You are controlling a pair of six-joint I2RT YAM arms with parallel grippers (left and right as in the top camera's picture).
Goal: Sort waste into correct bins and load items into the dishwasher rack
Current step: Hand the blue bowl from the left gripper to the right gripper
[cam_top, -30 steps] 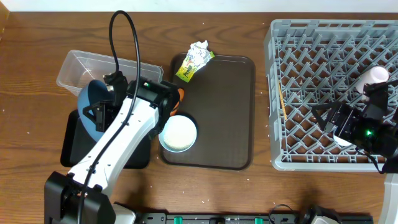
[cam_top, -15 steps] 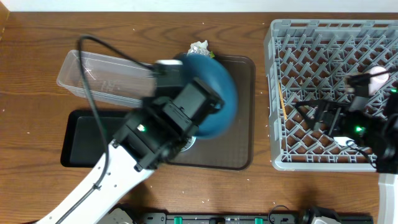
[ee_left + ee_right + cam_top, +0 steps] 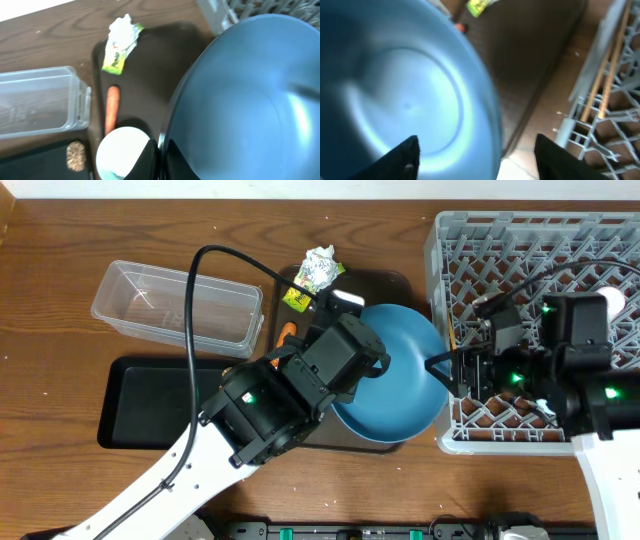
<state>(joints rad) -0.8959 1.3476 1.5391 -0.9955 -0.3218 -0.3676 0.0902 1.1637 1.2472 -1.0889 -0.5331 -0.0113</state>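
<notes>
My left gripper (image 3: 161, 161) is shut on the rim of the large dark-blue bowl (image 3: 400, 375), holding it tilted over the brown tray's right end, beside the grey rack (image 3: 540, 240). My right gripper (image 3: 442, 372) is open at the bowl's right rim; in the right wrist view its fingers (image 3: 482, 160) straddle the rim of the bowl (image 3: 405, 100). The wrapper (image 3: 315, 275) and carrot (image 3: 287, 332) lie on the brown tray. The white bowl (image 3: 120, 157) is below my left wrist. The brown lump (image 3: 76, 155) lies in the black tray (image 3: 150, 400). The clear tub (image 3: 175, 305) is empty.
The brown serving tray (image 3: 390, 282) lies between the bins and the rack. A white cup (image 3: 612, 300) stands in the rack's right side. Wooden chopsticks (image 3: 602, 85) lie in the rack near its left wall.
My left arm has carried the blue bowl from over the black tray rightward to the rack's edge. My right gripper has moved left to the bowl's rim.
</notes>
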